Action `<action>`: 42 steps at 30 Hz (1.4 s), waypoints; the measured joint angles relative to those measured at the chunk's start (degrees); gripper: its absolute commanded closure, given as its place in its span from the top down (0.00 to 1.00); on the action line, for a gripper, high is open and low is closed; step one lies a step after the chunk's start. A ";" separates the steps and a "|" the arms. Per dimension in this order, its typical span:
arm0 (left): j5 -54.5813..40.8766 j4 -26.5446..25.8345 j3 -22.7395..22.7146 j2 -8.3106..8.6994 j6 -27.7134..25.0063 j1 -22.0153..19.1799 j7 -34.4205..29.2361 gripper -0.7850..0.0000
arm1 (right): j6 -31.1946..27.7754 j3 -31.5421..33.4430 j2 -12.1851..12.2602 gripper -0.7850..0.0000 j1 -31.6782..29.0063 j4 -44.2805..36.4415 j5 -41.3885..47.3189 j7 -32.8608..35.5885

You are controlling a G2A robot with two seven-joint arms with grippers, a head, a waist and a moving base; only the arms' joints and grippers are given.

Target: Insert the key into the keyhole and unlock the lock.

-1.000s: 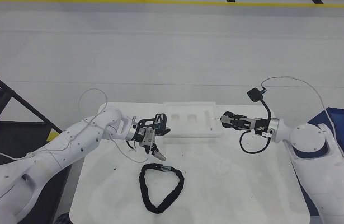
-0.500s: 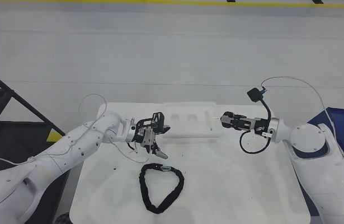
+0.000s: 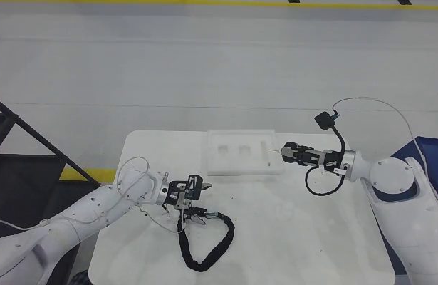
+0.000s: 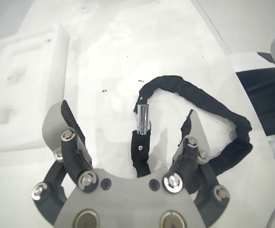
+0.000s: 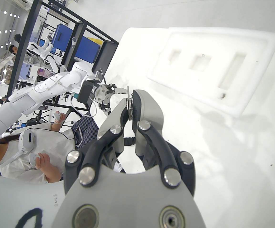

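A black fabric-covered chain lock lies in a loop on the white table near its front edge. Its chrome lock cylinder joins the loop's two ends. My left gripper is open low over the table, one finger on each side of the cylinder and not touching it; the top view shows that gripper at the loop's far end. My right gripper is shut on a small metal key. It hangs above the table by the foam tray's right end, well away from the lock.
A white foam tray with shallow rectangular recesses sits at the back middle of the table. A black frame and a dark shelf stand off the table's left side. The left arm's cable loops beside its wrist.
My left arm has swung back toward the table's front and come down over the chain lock, so its open fingers now straddle the cylinder. The right arm and key have stayed put.
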 measured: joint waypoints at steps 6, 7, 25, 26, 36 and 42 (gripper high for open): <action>4.88 2.04 0.68 -2.10 0.01 0.53 1.55 1.00 | 0.00 0.00 0.00 0.00 0.00 0.00 0.00 0.00; 5.46 2.66 0.72 -2.51 0.06 0.59 1.99 1.00 | 0.00 0.00 0.00 0.00 0.00 0.00 0.00 0.00; 12.33 8.18 -0.16 -5.56 2.19 2.25 4.54 0.47 | 0.00 0.00 0.00 0.00 0.00 0.00 0.00 0.00; 12.57 8.15 -0.22 -5.68 2.33 2.36 4.26 0.47 | 0.00 0.00 0.00 0.00 0.00 0.00 0.00 0.00; 13.01 8.98 -1.36 -6.96 2.67 3.46 3.02 0.00 | 0.00 0.00 0.00 0.00 0.00 0.00 0.00 0.00; 11.85 8.67 -3.31 -6.75 1.80 3.34 7.48 0.00 | 0.00 0.00 0.00 0.00 0.00 0.00 0.00 0.00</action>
